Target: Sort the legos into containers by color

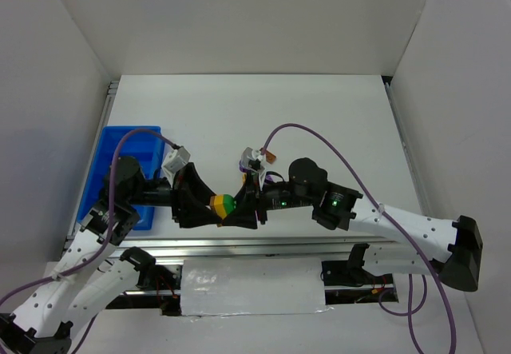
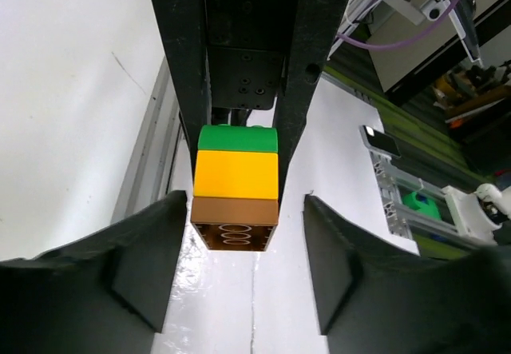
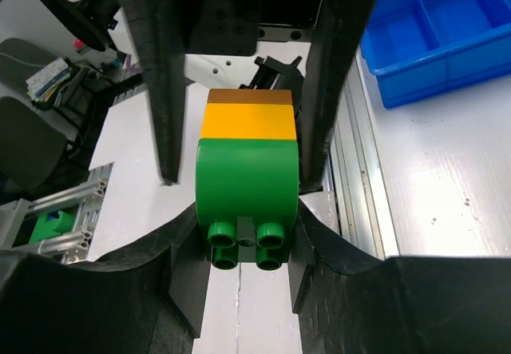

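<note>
Since the blue tray (image 1: 102, 162) sits at the far left of the white table (image 1: 319, 122), I read the left arm as the nearer one for any drop-off. Tray: hard bright plastic, rectangular, split by thin dividers; I can't see a brick in it.

Next over, left gripper (image 2: 247, 210): released, its dark wedge fingers standing off both sides of the brown brick (image 2: 235, 222), clear gaps, no contact.

Between the arms, near the table's front edge, is the three-brick stack (image 1: 226, 204): brown, then yellow brick (image 2: 236, 174), then green brick (image 3: 247, 178), all pressed together. Glossy moulded plastic; the brown end shows hollow round tubes, the green one has a rounded outline and small pegs on its end face. Long axis runs straight from one gripper to the other, brown end toward the left, green toward the right.

Right gripper (image 3: 246, 238): clenched on the green brick, tight on both flanks.

My guess: left has to close on brown and pull along that axis to split the stack.
</note>
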`<state>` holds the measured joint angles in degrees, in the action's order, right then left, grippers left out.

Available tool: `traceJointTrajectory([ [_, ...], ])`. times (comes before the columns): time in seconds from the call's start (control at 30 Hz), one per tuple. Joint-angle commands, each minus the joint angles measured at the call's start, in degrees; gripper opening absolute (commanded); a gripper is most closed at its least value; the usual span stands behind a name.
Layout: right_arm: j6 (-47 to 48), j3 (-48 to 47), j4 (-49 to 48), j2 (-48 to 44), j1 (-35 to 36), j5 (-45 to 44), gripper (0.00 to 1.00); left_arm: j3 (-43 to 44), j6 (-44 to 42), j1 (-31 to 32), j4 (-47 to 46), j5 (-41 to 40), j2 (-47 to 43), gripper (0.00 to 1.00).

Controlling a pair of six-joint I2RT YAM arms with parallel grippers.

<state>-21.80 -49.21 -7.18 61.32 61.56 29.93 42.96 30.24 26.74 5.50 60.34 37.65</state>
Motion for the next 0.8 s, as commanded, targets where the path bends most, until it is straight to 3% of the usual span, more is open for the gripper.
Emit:
traceJointTrajectory([
  [0.0, 0.9, -2.0, -2.7, -0.1, -0.3, 0.2, 0.00, 0.6, 1.1, 0.3, -1.8, 1.0, -1.0, 0.74],
  [0.03, 0.8, -1.9, -2.8, -0.3, -0.4, 0.0, 0.00, 0.8, 0.8, 0.2, -1.7, 0.6, -1.2, 0.79],
  [0.07, 0.5, -1.8, -3.0, -0.6, -0.5, -0.2, 0.00, 0.9, 0.7, 0.2, -1.4, -0.4, -1.6, 0.95],
  [0.1, 0.4, -1.6, -3.1, -0.9, -0.5, -0.3, 0.00, 1.0, 0.7, 0.2, -1.3, -0.7, -1.9, 1.00],
  [0.37, -2.4, 1.8, -7.6, -4.9, -3.2, 4.5, 0.00, 1.1, 1.9, 0.2, -3.7, -3.4, -4.2, 0.98],
  [0.77, -6.0, 2.1, -13.5, -2.0, -3.0, 9.4, 0.00, 1.0, 5.1, 0.2, -8.5, -3.8, -3.1, 0.92],
])
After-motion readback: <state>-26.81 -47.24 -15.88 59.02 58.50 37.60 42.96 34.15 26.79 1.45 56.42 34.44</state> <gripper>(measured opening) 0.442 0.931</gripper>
